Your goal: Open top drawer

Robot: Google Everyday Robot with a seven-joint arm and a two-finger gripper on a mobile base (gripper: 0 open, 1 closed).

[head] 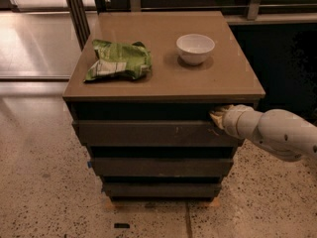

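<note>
The top drawer (148, 133) is the widest dark grey-brown front under the brown cabinet top (233, 78), with small pale scratches right of centre. It stands slightly forward of the cabinet body, with a dark gap above it. My gripper (217, 118) reaches in from the right on a white arm and sits at the drawer front's upper right corner, its tip in the gap above the front. The drawer's tray is hidden.
Two narrower dark drawer fronts (161, 166) sit below. On the cabinet top lie a green snack bag (119, 60) at the left and a white bowl (195, 48) at the right. Speckled floor (44, 192) lies around; a metal frame (74, 9) stands behind.
</note>
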